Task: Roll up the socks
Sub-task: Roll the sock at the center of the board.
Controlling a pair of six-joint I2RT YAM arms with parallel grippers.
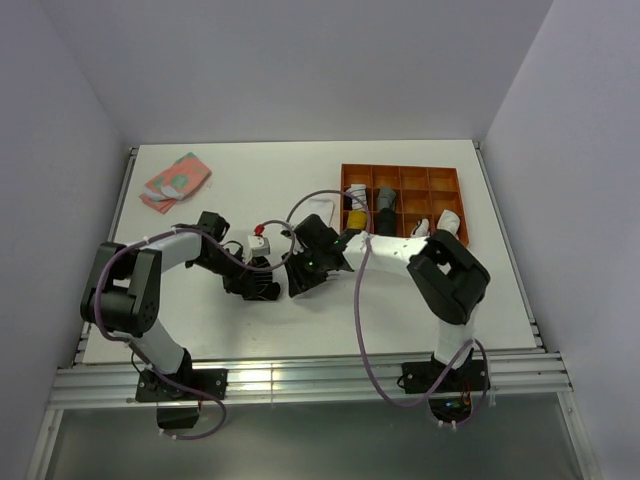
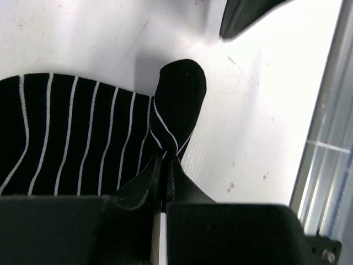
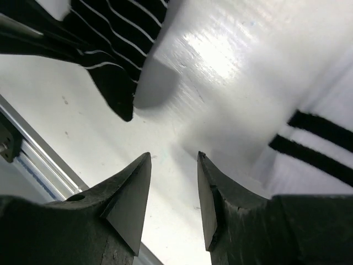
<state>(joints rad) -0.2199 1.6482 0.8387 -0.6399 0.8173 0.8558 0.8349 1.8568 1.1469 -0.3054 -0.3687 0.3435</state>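
Observation:
The black sock with thin white stripes (image 2: 71,138) lies flat on the white table between the two grippers (image 1: 262,288). My left gripper (image 2: 165,160) is shut on a pinched fold at the sock's edge, where a rounded flap stands up. My right gripper (image 3: 174,160) is open and empty, just off the table beside that sock's corner (image 3: 118,94). A white sock with black cuff bands (image 3: 314,138) lies to its right. The pink sock with teal patches (image 1: 176,181) lies at the far left of the table.
An orange compartment tray (image 1: 448,180) at the back right holds several rolled socks. The table's metal front rail (image 2: 325,160) runs close to the left gripper. The right gripper's finger (image 2: 242,16) shows at the top of the left wrist view.

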